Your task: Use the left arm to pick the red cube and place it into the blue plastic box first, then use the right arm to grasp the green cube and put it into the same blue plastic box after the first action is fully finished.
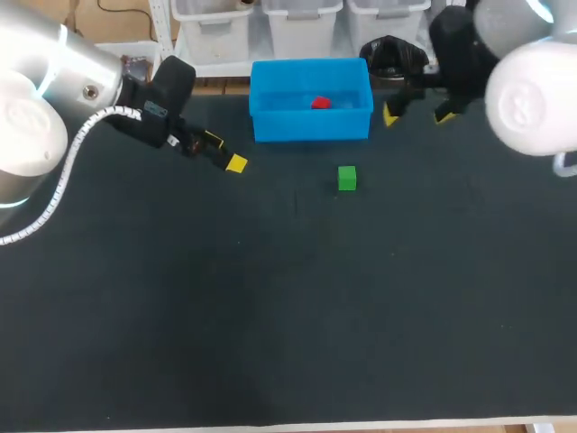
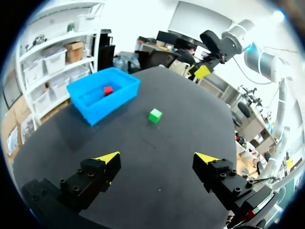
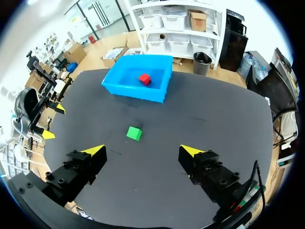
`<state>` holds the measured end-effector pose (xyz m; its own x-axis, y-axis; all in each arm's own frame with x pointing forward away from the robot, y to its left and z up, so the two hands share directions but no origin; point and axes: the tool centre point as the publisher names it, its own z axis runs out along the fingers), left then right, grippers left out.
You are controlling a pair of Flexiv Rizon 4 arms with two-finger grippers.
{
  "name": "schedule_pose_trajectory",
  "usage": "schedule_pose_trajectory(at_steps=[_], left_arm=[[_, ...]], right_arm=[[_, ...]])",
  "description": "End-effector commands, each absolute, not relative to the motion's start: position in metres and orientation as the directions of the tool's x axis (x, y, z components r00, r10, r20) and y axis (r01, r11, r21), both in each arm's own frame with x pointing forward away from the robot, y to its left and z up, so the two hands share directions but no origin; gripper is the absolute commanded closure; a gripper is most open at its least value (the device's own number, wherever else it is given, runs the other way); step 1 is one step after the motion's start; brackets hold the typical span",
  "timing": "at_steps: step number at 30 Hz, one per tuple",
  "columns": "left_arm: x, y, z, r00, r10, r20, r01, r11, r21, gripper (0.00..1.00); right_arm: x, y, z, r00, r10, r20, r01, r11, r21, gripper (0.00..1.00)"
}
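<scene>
**Red cube is in the box; the green cube falls to the right arm**

Head view: The red cube lies inside the box, which stands at the far edge of the table, about the middle. The green cube sits on the table just on the near side of the box, apart from it. The left tool is spread and empty, off the box's left end. The right tool is also spread and empty, and hangs beside the box's right end at the far edge. I judge the first half done and the green cube's grasp to be the step in hand. The right arm has to come toward the near edge and a little leftward, keeping clear of the box wall.

Left wrist view: The left tool has its fingers wide apart with nothing between them. The green cube lies well ahead of it, and the box with the red cube is farther off. This arm is best left where it is, out of the other's path.

Right wrist view: The right tool is spread, and the green cube lies ahead of it, close to the fingers' middle line. The box with the red cube is beyond. The cube looks slightly turned, so square the wrist to two opposite faces. Then:
- Centre over the cube and descend with the fingers spread.
- Close low on the cube.
- Lift above the box rim before crossing it.
- Release over bare floor beside the red cube.
</scene>
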<state>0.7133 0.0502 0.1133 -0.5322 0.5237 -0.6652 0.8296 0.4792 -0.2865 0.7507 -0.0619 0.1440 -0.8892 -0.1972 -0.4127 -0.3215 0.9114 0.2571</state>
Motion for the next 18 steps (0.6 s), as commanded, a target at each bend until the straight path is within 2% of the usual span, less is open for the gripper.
schedule_pose_trajectory(at_steps=[1, 18], left_arm=[[0.713, 0.051, 0.112, -0.529, 0.520, -0.670, 0.831, 0.477, -0.286, 0.00], [0.713, 0.051, 0.112, -0.529, 0.520, -0.670, 0.831, 0.477, -0.286, 0.00]], right_arm=[[0.763, -0.042, 0.141, -0.898, -0.207, -0.388, -0.314, 0.920, 0.234, 0.00], [0.779, -0.011, 0.125, -0.943, -0.209, -0.258, -0.251, 0.958, 0.140, 0.00]])
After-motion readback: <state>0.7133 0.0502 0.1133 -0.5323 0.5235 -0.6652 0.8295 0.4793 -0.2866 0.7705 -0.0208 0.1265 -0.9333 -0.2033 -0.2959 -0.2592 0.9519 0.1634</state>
